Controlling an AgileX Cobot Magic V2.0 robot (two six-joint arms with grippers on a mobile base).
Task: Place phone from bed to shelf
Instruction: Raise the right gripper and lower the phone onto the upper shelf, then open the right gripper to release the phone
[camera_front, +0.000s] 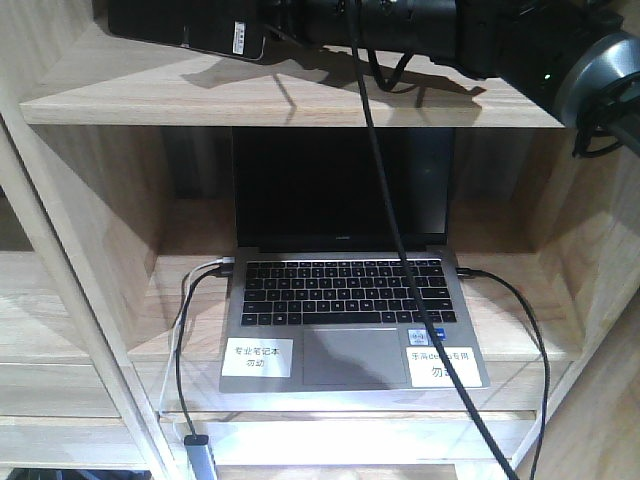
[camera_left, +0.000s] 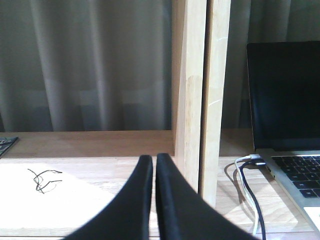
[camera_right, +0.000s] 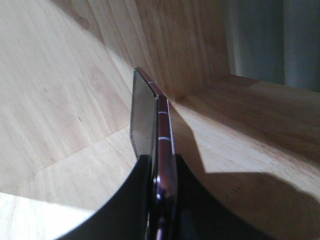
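Note:
The thin black phone (camera_front: 190, 28) with its white sticker hangs just above the pale oak shelf (camera_front: 290, 100) at the top of the front view, held by my right arm that reaches in from the right. In the right wrist view the phone (camera_right: 150, 115) stands on edge, pinkish rim up, and my right gripper (camera_right: 162, 167) is shut on it over the shelf board (camera_right: 65, 115). My left gripper (camera_left: 154, 159) is shut with nothing between its fingers, low over a lower shelf board (camera_left: 90, 165). The bed is out of view.
An open silver laptop (camera_front: 345, 300) with two white labels sits on the lower shelf, cables (camera_front: 185, 330) plugged in on both sides. A black cable (camera_front: 400, 250) from my right arm hangs in front of it. Wooden uprights (camera_left: 200, 95) stand just right of my left gripper. Grey curtains hang behind.

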